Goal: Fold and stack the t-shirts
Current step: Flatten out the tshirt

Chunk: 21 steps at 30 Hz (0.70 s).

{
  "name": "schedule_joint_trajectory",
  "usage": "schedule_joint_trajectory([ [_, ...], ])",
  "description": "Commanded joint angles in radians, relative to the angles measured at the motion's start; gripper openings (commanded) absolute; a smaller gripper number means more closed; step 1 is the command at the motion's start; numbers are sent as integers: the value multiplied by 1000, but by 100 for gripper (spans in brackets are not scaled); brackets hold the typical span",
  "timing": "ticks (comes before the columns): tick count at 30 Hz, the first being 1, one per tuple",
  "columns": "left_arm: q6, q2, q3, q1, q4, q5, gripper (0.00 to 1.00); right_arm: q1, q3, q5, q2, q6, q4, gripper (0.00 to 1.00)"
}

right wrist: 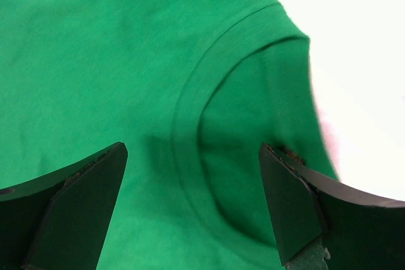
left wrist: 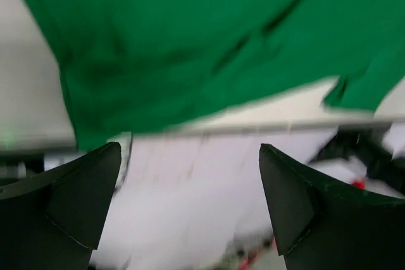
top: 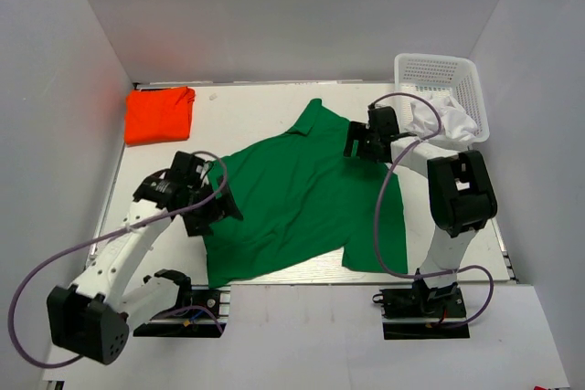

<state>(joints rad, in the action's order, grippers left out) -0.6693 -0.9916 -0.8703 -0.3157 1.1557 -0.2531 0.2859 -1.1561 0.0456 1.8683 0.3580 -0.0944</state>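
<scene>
The orange-red t-shirt (top: 159, 114) lies folded at the far left of the desk (top: 265, 107), the green t-shirt (top: 302, 198) sprawls unfolded mid-desk awaiting folding and stacking, and the left end effector (top: 222, 205) and right end effector (top: 364, 145) both gape empty over it

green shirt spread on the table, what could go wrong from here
1. The green shirt lies with its near hem at the front edge of the table; a pull toward the arms could slide it off.
2. The right arm's cable hangs across the shirt's right side and may drag the cloth.
3. The right fingers, open over the collar, might pinch both layers.
</scene>
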Motion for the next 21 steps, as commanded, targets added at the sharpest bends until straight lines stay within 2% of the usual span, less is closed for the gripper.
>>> schedule_joint_trajectory([
  [1,-55,-85,39,13,-450,179,100,38,36,-23,-109,-56,113,90],
  [4,-102,-207,68,24,-621,258,100,62,64,-36,-135,-60,133,90],
  [5,-102,-317,32,24,-622,291,100,74,85,-35,-139,-60,137,90],
  [9,-102,-558,-99,24,-591,342,100,81,125,-82,-135,-48,145,90],
  [15,-102,-725,-166,43,-645,377,100,72,79,-79,-57,-28,96,90],
  [19,-67,-867,-261,52,-645,405,100,59,23,60,33,13,23,90],
  [21,-40,-980,-309,61,-666,394,100,35,-49,74,64,28,-26,90],
])
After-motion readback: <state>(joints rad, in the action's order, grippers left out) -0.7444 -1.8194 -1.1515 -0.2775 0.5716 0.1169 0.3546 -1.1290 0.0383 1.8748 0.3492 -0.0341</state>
